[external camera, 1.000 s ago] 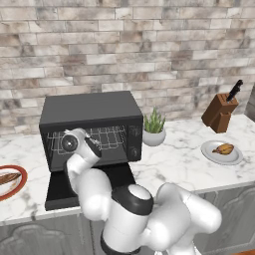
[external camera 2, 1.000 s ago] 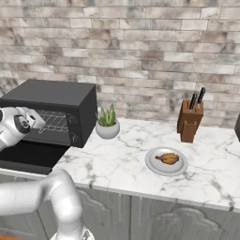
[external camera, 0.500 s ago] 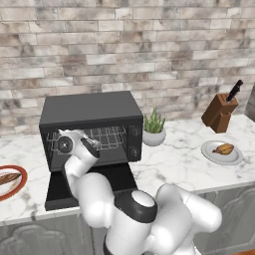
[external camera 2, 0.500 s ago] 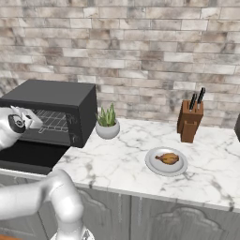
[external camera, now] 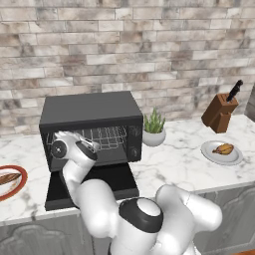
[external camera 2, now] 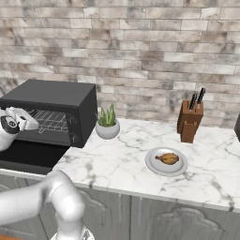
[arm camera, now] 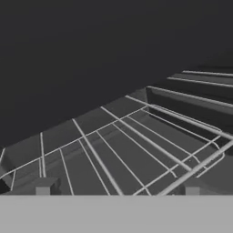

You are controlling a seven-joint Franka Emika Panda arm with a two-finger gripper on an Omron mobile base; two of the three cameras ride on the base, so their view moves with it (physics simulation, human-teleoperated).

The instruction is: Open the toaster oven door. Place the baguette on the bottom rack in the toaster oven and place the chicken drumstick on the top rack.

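The black toaster oven [external camera: 89,113] [external camera 2: 52,97] stands with its door [external camera: 94,183] [external camera 2: 26,155] folded down flat on the counter. My gripper [external camera: 92,145] [external camera 2: 29,121] [arm camera: 117,189] is at the oven's mouth, pointing inside. It is open, with nothing between its fingertips [arm camera: 43,186]. The hand view looks along a silver wire rack [arm camera: 113,145] [external camera: 108,135]; I cannot tell whether it is the top or the bottom one. The baguette [external camera: 8,179] lies on a red-rimmed plate [external camera: 19,188] at the far left. The chicken drumstick [external camera: 223,148] [external camera 2: 168,158] rests on a white plate [external camera 2: 154,165] at the right.
A potted plant [external camera: 154,130] [external camera 2: 108,123] stands just right of the oven. A knife block [external camera: 219,112] [external camera 2: 189,121] is at the back right by the brick wall. The open door reaches the counter's front edge.
My hand has drifted a little to the left and slightly down in front of the oven opening. The jaws stay open, and the food has not moved.
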